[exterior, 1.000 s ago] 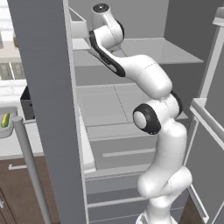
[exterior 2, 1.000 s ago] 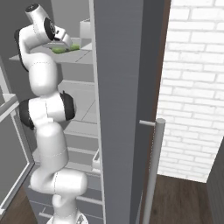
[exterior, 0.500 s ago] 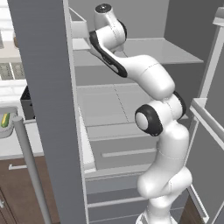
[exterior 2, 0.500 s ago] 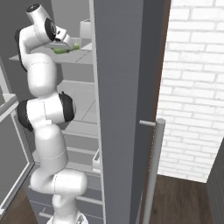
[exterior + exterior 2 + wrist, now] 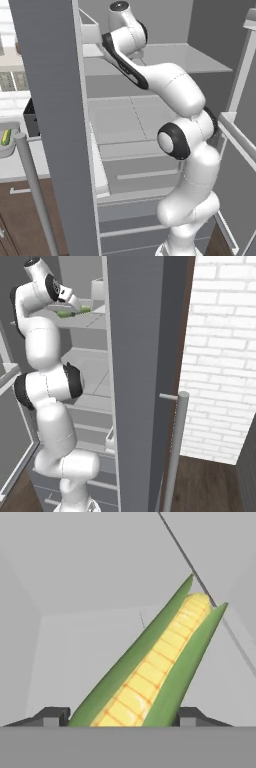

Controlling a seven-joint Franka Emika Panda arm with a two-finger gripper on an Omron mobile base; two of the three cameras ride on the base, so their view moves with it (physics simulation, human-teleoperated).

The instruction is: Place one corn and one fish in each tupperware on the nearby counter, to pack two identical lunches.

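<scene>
One corn [image 5: 157,667] cob, yellow kernels between green husk leaves, lies slantwise between the two dark fingertips [image 5: 52,715] in the hand view, on a pale grey fridge shelf [image 5: 75,657]. The gripper [image 5: 120,719] straddles the cob's near end — its jaws stand apart on either side, and whether they actually press the husk cannot be told. From the right base view the arm reaches up into the open fridge, the corn's green showing just beyond the hand on the upper shelf. Left base view — a second corn [image 5: 5,136] lies in a grey tupperware [image 5: 11,150] on the counter [image 5: 20,167] beyond the fridge door [image 5: 55,125].
</scene>
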